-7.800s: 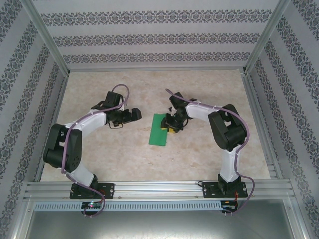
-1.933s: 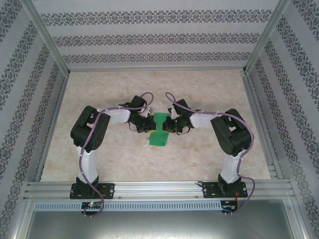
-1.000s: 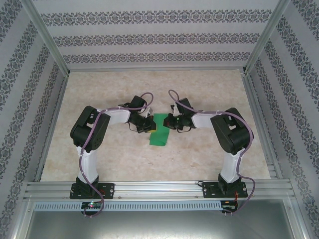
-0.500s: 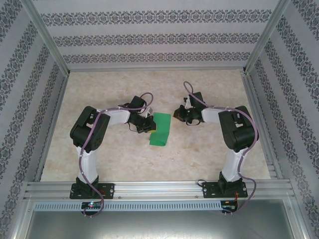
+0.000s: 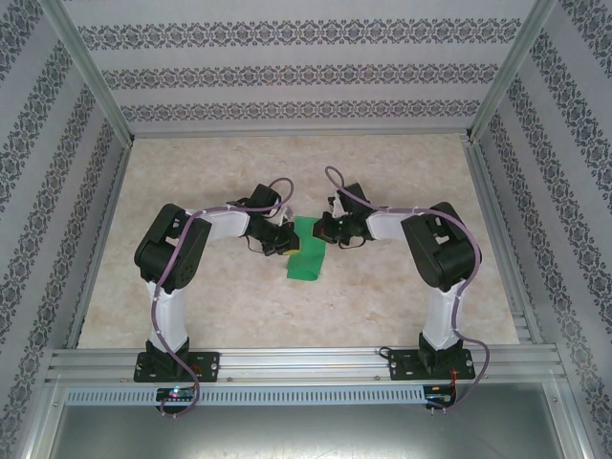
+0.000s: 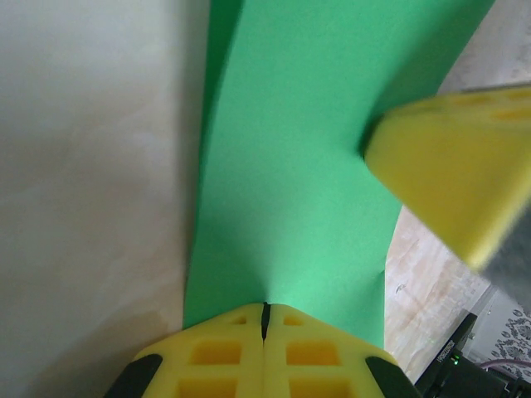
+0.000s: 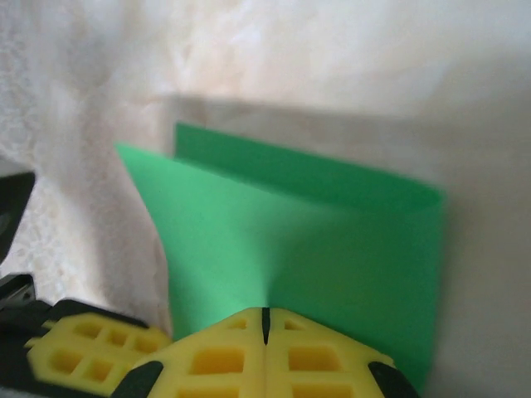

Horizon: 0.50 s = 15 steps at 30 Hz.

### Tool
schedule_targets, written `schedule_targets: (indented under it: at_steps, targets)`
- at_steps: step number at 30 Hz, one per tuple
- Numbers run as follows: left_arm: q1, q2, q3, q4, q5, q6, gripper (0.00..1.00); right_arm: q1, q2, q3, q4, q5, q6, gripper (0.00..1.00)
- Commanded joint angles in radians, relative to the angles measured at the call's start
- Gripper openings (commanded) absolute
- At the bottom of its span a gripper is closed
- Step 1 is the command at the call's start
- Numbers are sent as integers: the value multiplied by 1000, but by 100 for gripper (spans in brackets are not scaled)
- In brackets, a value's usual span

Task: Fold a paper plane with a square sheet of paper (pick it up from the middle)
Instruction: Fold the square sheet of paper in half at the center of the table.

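1. The pale marbled tabletop lies beneath both claws.
2. The thin, bright green, folded paper sheet rests on it between the claws, touching both tips.
3. The left claw has its jaws together, tips against the sheet's near edge.
4. The right claw has its jaws together, tips against the opposite edge.

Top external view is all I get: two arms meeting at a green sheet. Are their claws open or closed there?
Observer: Closed. The left wrist camera shows the left gripper shut, its tips at one edge of the green sheet.
Operator: Is the paper a single flat layer?
Observer: No. The right wrist camera, looking past the shut right gripper, shows two layers joined by a rounded fold.
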Motion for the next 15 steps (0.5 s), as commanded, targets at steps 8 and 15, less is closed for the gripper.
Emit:
schedule_targets:
  at_steps: [8,15]
  targets:
    - [-15,127,-131,-148,-217,-21,0,-168,103,106,-13,36,-6,0]
    - [-15,122,-130,-141,-219,-24,0,-156,-56,74,-89,58,-38,0]
